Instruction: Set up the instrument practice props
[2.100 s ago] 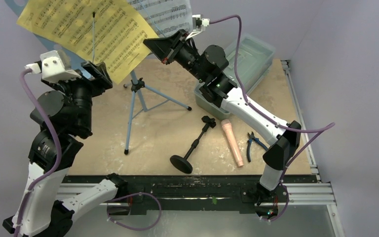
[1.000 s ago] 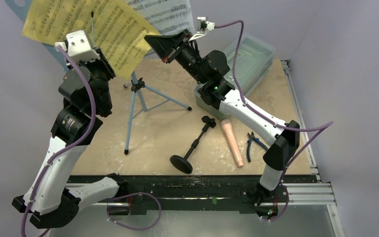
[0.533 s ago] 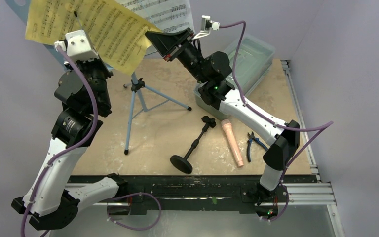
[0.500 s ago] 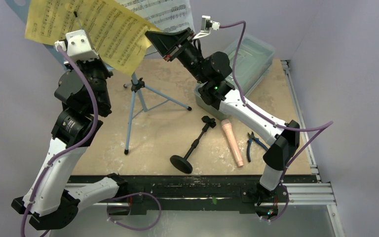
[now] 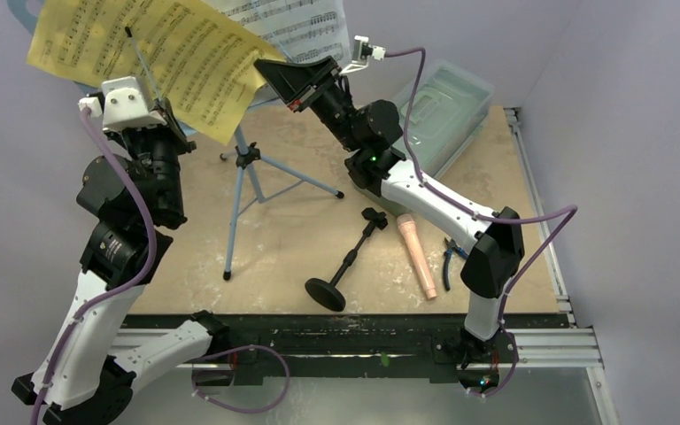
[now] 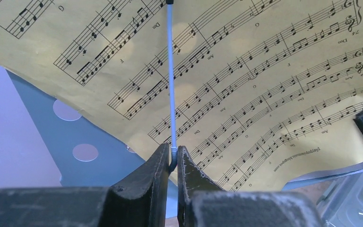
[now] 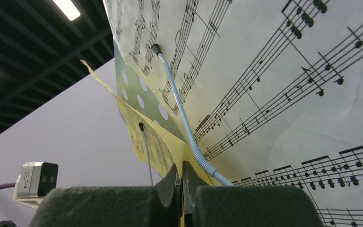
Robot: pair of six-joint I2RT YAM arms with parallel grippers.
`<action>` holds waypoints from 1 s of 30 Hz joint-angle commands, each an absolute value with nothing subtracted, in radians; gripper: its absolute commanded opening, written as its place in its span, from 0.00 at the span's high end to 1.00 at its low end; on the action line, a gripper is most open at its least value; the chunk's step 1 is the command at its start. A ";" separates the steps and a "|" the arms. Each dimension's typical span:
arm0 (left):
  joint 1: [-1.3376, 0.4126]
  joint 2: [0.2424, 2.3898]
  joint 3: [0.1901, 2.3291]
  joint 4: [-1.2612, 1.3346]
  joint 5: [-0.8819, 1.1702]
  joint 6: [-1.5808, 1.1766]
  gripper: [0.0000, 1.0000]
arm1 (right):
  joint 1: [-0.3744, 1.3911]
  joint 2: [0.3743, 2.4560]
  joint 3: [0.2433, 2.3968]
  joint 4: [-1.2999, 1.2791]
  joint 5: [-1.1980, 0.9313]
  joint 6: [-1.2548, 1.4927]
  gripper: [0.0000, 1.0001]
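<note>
The light blue music stand (image 5: 238,181) stands on its tripod at the back left, its perforated desk (image 6: 75,135) raised high. A yellow music sheet (image 5: 164,53) and a white one (image 5: 297,22) lie on the desk. My left gripper (image 5: 161,102) is shut on the spring base of the stand's thin page-holder wire (image 6: 170,71), which lies across the yellow sheet (image 6: 246,90). My right gripper (image 5: 262,67) is shut on the yellow sheet's corner (image 7: 170,151), beside the white sheet (image 7: 288,71). The black mic stand (image 5: 347,259) lies on its side on the table, with the pink microphone (image 5: 416,255) next to it.
A clear lidded box (image 5: 438,111) sits at the back right behind the right arm. Blue-handled pliers (image 5: 450,258) lie right of the microphone. The stand's tripod legs (image 5: 301,181) spread over the table's left middle. A second holder wire (image 7: 182,113) crosses the white sheet.
My left gripper has shut on the holder wire's base and risen slightly. The stand's desk and sheets have swung slightly left, and the right gripper has risen slightly with the yellow corner.
</note>
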State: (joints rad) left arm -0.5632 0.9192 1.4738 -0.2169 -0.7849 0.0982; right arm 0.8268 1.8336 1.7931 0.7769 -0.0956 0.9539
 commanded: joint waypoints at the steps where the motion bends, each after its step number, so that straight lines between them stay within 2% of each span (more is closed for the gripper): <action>1: -0.563 0.897 1.482 -0.106 -0.732 0.093 1.00 | 0.834 1.821 1.826 0.879 -0.074 1.028 1.00; 10: -0.563 0.890 1.478 -0.126 -0.719 0.082 1.00 | 0.842 1.865 1.901 0.891 -0.061 1.073 1.00; 19: -0.563 0.862 1.472 -0.140 -0.709 0.096 1.00 | 0.839 1.821 1.892 0.818 -0.058 0.973 1.00; 30: -0.563 0.792 1.385 0.049 -0.608 0.120 1.00 | 0.883 1.862 1.891 0.770 -0.040 0.981 1.00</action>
State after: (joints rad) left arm -0.5632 0.8196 1.3819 -0.1387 -0.6769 0.1165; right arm 0.8593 1.8629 1.8648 0.7727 -0.0429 0.9905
